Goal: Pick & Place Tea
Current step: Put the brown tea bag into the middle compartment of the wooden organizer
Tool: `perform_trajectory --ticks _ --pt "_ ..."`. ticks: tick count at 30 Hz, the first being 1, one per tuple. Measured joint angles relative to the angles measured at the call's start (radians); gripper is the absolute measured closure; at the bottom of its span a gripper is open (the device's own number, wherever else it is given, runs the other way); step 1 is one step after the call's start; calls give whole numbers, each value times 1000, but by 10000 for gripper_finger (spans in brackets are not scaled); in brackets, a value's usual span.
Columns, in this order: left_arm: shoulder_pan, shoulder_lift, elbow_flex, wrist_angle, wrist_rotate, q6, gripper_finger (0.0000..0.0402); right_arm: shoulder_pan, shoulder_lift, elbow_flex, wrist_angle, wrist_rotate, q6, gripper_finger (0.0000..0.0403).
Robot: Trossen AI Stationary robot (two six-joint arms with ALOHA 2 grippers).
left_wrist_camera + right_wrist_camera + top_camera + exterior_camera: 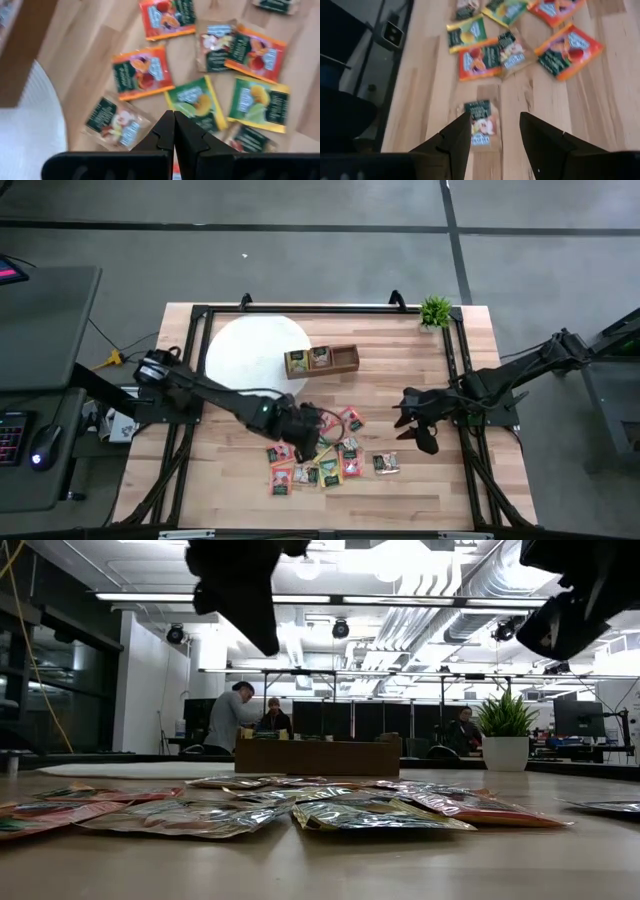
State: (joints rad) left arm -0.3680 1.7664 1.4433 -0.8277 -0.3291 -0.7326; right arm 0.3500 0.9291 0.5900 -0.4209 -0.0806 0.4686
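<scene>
Where the left arm crosses the pile in the high view, several packets (322, 463) are hidden beneath it, so a full count cannot be made; about ten are seen loose on the table (250, 500), with one packet (385, 464) lying apart from the rest, nearer the right arm. Two more are seen standing in the tray (322, 360), whose third compartment appears bare. The left gripper (303, 442) is held over the pile with its fingers (165, 131) pressed together and nothing between them. The right gripper (412, 430) is held above the table beside the lone packet, its fingers (457, 135) spread apart and gripping nothing; that packet (481, 123) is seen between them on the wood below. Seven packets are counted whole in the left wrist view, others being cut off at the edges. One white mat (250, 350) and one potted plant (435, 311) are seen beyond the tray. Three people (232, 720) are made out faintly in the room behind.
</scene>
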Motion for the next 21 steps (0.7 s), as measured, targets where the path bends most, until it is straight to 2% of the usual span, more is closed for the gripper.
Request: perform_trajectory --ticks 5,11,16,21 --pt "-58 0 0 2 3 -125 401 0 6 0 141 -27 -56 238" --pt "-142 5 0 -27 90 -136 401 28 46 0 265 0 -94 238" --pt "-205 57 -2 -89 117 -62 401 62 133 0 367 29 -44 238" --pt "-210 125 1 -13 153 66 401 96 270 0 560 87 39 238"
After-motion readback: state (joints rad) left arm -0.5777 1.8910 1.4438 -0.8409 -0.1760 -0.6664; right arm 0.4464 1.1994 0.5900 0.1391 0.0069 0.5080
